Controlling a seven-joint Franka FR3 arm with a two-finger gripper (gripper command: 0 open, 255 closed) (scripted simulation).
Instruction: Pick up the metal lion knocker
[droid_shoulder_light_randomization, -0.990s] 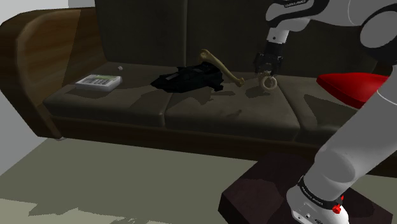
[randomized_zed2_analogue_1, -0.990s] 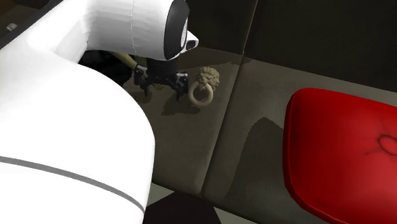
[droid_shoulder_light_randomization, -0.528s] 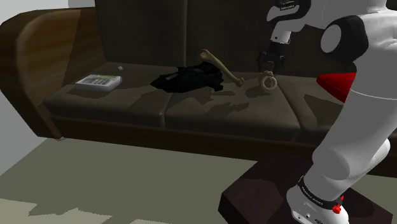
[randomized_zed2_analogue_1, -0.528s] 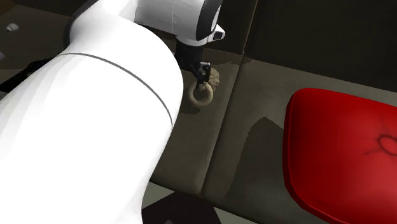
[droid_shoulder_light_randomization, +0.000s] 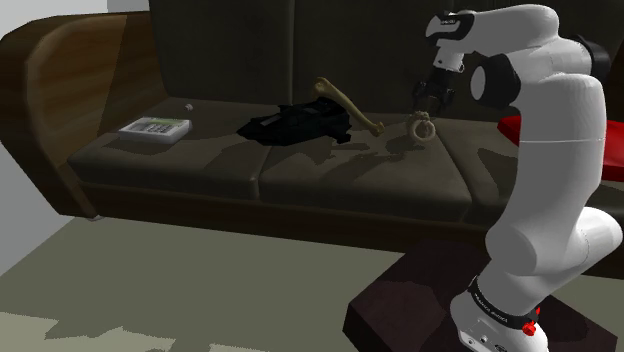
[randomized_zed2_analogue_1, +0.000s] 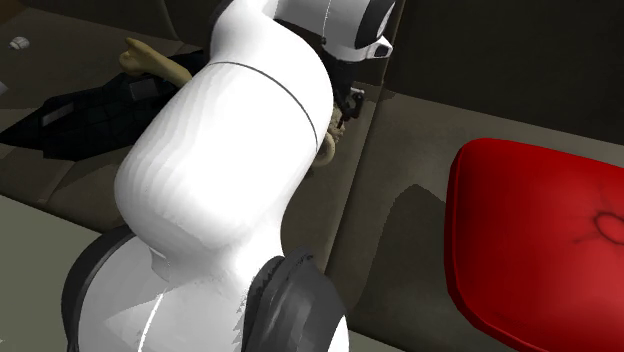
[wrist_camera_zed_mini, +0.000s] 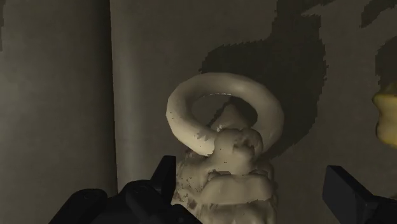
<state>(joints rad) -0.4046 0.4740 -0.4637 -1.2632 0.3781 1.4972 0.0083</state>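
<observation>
End effector (droid_shoulder_light_randomization: 429, 104) low over sofa seat (droid_shoulder_light_randomization: 330, 175), fingers spread either side of lion knocker (wrist_camera_zed_mini: 222, 159). One finger just beside the head, a clear gap at the other. Backrest (droid_shoulder_light_randomization: 250, 50) rises close beyond it, so little room there. Bone (droid_shoulder_light_randomization: 347, 101) lies near on one flank, with a black object (droid_shoulder_light_randomization: 300, 122) past it. Red cushion (randomized_zed2_analogue_1: 540, 240) on the opposite flank, apart. Bare seat on the stand side; open space above.

The sofa (droid_shoulder_light_randomization: 300, 170) has dark seat cushions and a brown arm at the shoulder view's left. From that end, the seat carries:

- a white keypad device (droid_shoulder_light_randomization: 155, 128)
- a small pale knob (droid_shoulder_light_randomization: 188, 105) near it
- a black bundle (droid_shoulder_light_randomization: 297, 123)
- a tilted, tan, bone-shaped bar (droid_shoulder_light_randomization: 348, 105)
- the pale lion knocker (droid_shoulder_light_randomization: 424, 127), just beside a cushion seam
- a red cushion (randomized_zed2_analogue_1: 540, 240)
</observation>
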